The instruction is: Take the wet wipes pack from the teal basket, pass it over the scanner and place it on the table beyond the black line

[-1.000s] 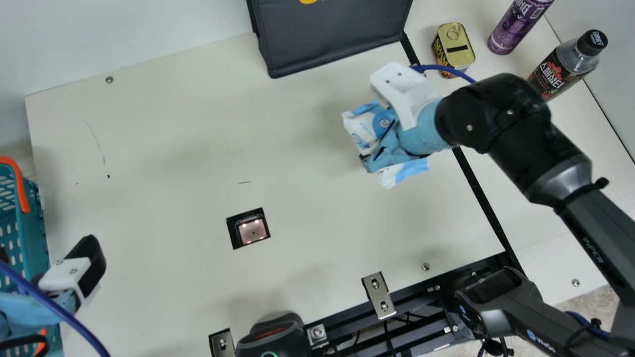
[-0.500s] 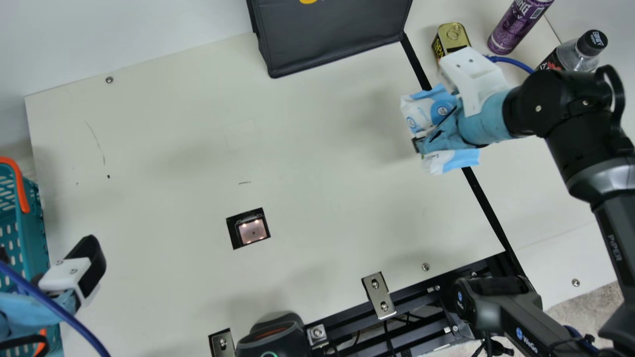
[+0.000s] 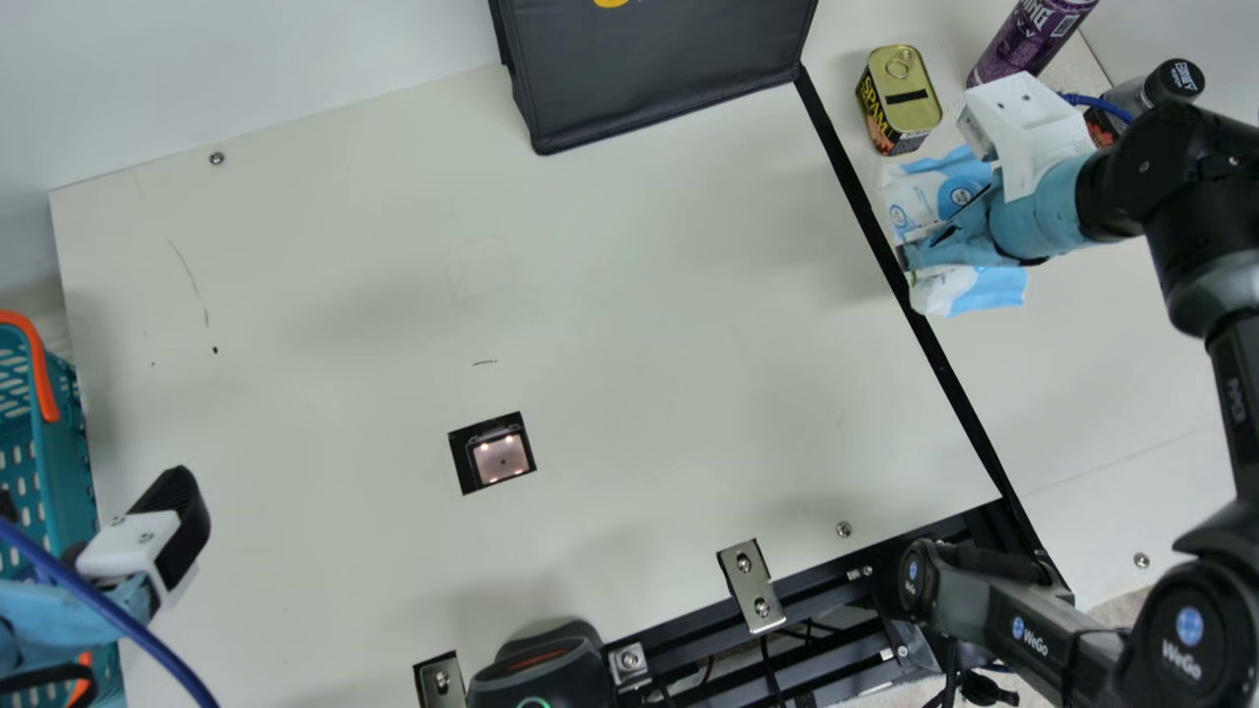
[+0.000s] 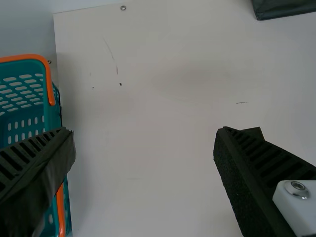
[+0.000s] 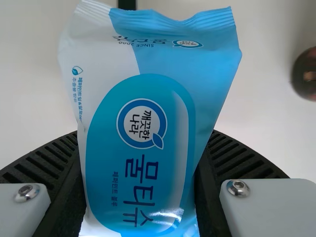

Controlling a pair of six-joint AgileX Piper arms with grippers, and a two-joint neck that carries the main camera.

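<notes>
Stretching across most of the main view, the cream table [image 3: 629, 324] has a black line [image 3: 949, 379] running slantwise over it. Up at the back edge stands a dark bag [image 3: 659, 74], and away on the left side you can see the teal basket [image 3: 71, 433] with its orange handle. By that basket hangs the left gripper [image 3: 95, 497], its two ribbed fingers spread wide, with nothing in its grip. Over on the right, the right gripper [image 3: 907, 258] has the wet wipes pack [image 3: 920, 202] pinched between its fingers, closed in on both sides of it. The pack is mostly on the far side of the line, near the tin; whether it touches the table, I can't tell. Next come the black-capped bottle [image 3: 1175, 79], partly hidden by the arm, a purple can [image 3: 1028, 34], the yellow tin [image 3: 900, 98] and, smallest, the lit scanner [image 3: 500, 457] set in the table.
</notes>
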